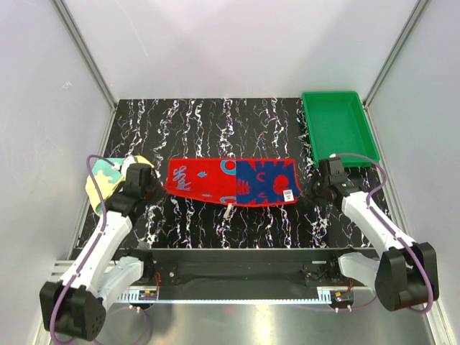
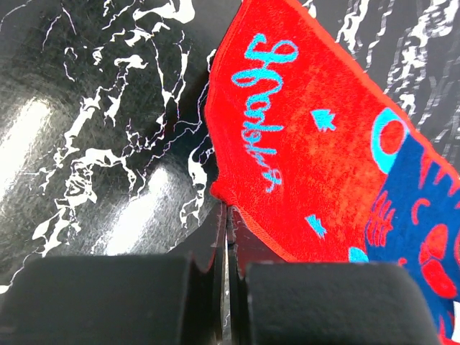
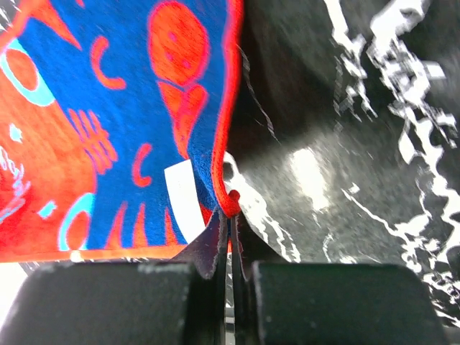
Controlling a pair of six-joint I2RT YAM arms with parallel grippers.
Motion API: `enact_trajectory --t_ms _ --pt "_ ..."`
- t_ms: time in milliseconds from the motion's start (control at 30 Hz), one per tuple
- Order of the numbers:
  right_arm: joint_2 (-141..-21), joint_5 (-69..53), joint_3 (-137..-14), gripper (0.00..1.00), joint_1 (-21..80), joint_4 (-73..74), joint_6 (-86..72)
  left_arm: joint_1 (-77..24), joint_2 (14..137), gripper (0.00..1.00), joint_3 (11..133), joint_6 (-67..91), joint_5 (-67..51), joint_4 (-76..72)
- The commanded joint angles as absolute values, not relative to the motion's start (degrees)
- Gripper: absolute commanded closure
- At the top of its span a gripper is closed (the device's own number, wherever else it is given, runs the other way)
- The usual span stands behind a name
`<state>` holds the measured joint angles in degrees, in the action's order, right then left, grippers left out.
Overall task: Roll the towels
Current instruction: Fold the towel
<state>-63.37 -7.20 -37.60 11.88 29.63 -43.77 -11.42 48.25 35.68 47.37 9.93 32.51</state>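
The red towel (image 1: 230,181), its right part blue, lies spread flat across the middle of the black marbled table (image 1: 215,122). The left gripper (image 2: 227,215) is clenched on its near left corner, the right gripper (image 3: 231,219) on its near right corner (by the white label). The yellow towel (image 1: 104,180) sits at the table's left edge, partly behind the left arm. A green tray (image 1: 338,126) stands far right.
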Motion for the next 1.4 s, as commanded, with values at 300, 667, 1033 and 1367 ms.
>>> enact_trajectory --t_ms 300,667,1033,1367 --pt "-84.71 -6.77 -61.94 1.0 12.04 35.67 -37.18 -10.63 71.88 1.0 56.86 42.19 11.6 35.68" --pt "-102.9 -5.1 -78.04 1.0 11.87 40.95 -34.28 -8.97 92.0 1.0 71.71 37.18 9.93 37.97" --pt "-109.77 -4.22 -86.31 1.0 10.28 43.68 -32.87 -7.73 102.21 1.0 81.73 34.98 10.2 39.2" --pt "-115.66 -3.78 -89.46 0.58 9.14 43.5 -33.66 -6.86 110.91 1.0 90.07 33.75 9.93 41.22"
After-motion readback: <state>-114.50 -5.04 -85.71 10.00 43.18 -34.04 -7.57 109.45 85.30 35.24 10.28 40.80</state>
